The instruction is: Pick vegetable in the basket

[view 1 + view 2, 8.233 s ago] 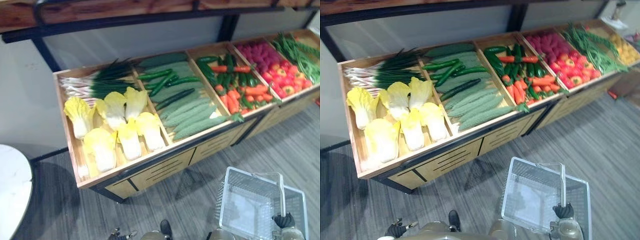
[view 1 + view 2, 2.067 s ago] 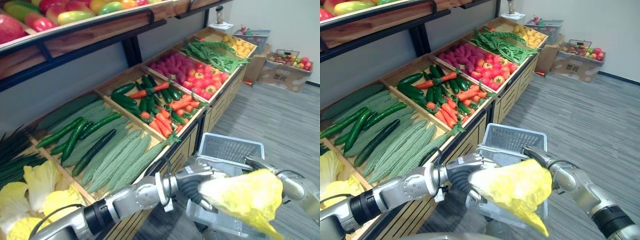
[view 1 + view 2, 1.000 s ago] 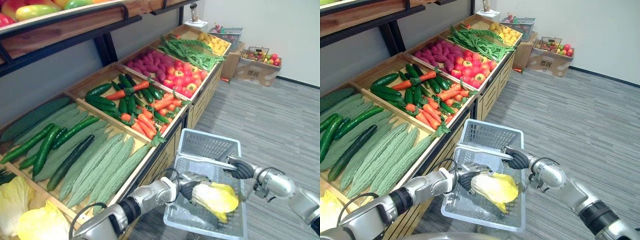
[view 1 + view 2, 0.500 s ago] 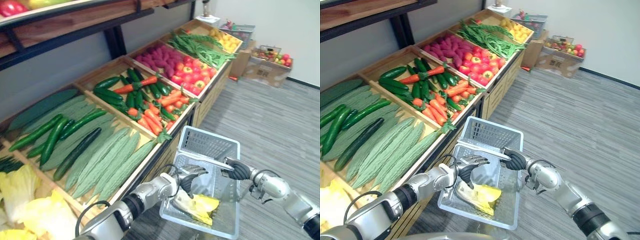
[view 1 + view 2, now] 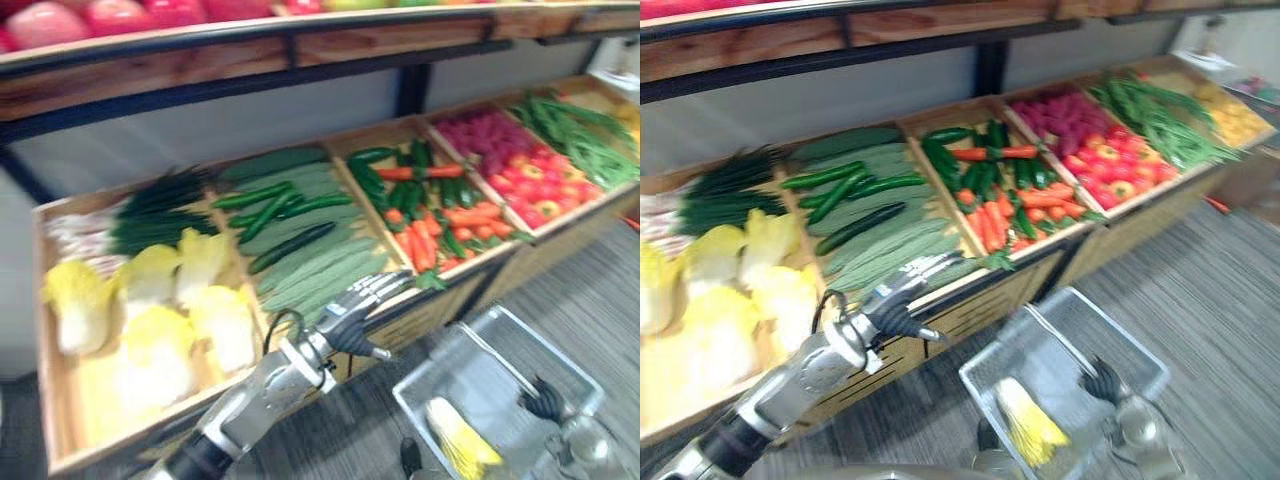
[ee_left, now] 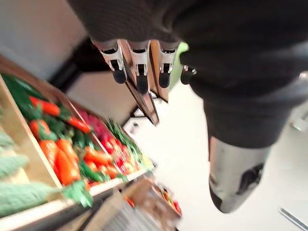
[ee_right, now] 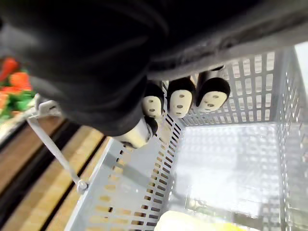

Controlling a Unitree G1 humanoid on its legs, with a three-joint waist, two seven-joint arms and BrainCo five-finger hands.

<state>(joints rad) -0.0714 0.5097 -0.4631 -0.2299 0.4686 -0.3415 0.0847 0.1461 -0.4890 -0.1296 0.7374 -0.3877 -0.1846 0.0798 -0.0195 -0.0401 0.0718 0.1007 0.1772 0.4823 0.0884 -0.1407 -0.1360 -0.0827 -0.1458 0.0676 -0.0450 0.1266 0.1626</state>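
A clear plastic basket (image 5: 447, 355) hangs low at the right, over the floor in front of the vegetable stand. My right hand (image 5: 545, 400) is shut on its handle (image 5: 495, 360); the right wrist view shows the fingers (image 7: 180, 98) curled above the basket wall (image 7: 144, 192). One yellow napa cabbage (image 5: 458, 448) lies inside the basket, its pale edge (image 7: 192, 224) also showing in the right wrist view. My left hand (image 5: 360, 305) is open and holds nothing, its fingers (image 6: 137, 72) straight, above the front edge of the bin of cucumbers (image 5: 290, 215).
The wooden stand (image 5: 60, 440) holds more napa cabbages (image 5: 150, 310) and green onions at the left. Carrots and peppers (image 5: 430, 215) fill the middle, red produce and green beans the right. A fruit shelf (image 5: 300, 40) overhangs the bins. Grey floor lies below.
The camera has swung left toward the stand. My left hand has left the basket and risen to the bins' front edge, empty. The cabbage stays in the basket, whose handle my right hand still holds.
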